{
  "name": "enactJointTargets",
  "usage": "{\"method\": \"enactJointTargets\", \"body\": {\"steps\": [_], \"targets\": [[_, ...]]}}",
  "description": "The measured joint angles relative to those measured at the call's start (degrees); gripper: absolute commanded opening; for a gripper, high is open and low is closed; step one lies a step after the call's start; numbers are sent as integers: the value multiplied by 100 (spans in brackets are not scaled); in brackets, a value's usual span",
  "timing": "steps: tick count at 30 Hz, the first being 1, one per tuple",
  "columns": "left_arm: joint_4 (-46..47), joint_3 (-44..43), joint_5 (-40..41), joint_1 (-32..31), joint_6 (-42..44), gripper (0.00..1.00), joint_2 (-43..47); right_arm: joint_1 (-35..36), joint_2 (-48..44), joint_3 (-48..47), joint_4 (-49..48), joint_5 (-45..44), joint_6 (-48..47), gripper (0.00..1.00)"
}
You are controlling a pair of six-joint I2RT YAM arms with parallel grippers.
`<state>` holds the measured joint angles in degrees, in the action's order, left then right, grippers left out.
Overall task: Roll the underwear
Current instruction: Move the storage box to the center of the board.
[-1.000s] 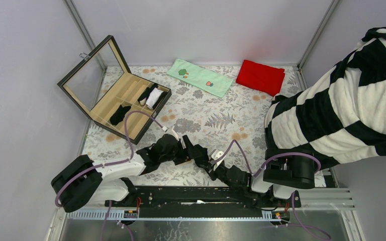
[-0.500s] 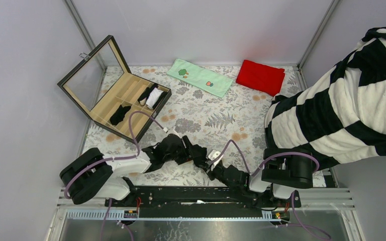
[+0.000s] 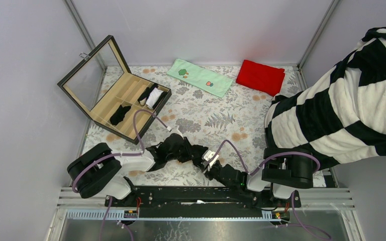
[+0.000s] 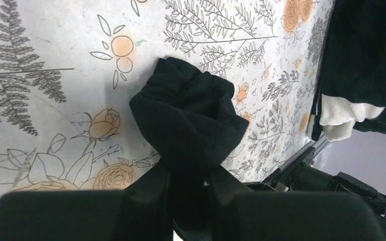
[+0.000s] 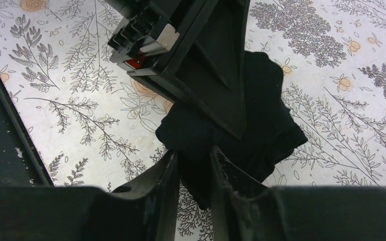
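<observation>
One black underwear [image 3: 177, 146] lies bunched on the floral table near the front centre. My two grippers meet at it from opposite sides. In the left wrist view the underwear [image 4: 188, 118] bulges out beyond the left gripper [image 4: 188, 173], which is shut on its near end. In the right wrist view the right gripper [image 5: 195, 156] holds a fold of the same underwear [image 5: 276, 125] between narrow jaws. The left gripper [image 5: 201, 65] reaches in from above in that view. Two more black pieces [image 3: 119, 114] [image 3: 145, 94] lie in the box compartments.
A wooden compartment box [image 3: 111, 108] with its glass lid raised stands at the back left, with a white roll [image 3: 155, 98] inside. A green towel [image 3: 199, 77] and a red cloth [image 3: 260, 77] lie at the back. A striped blanket [image 3: 342, 105] hangs over the right side.
The left arm has slid right and its jaws have closed on the underwear. The right gripper has eased its jaws slightly and moved a little left toward the left gripper.
</observation>
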<state>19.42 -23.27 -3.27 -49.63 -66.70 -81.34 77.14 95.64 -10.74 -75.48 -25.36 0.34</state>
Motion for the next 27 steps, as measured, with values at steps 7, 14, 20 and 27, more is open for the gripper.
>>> {"method": "enactJointTargets", "body": {"steps": [7,14,20,27], "targets": [[162,-42,-52,-15,487,0,-63,2,-638,168,387,170,46,57],[-387,-354,-144,114,1915,0,205,2,-2811,79,2116,223,590,74],[-1298,-861,-188,131,3523,0,1303,4,-4607,-192,3633,94,874,81],[-2267,-1340,-391,131,5521,0,2874,4,-5313,-138,3694,249,411,82]]}}
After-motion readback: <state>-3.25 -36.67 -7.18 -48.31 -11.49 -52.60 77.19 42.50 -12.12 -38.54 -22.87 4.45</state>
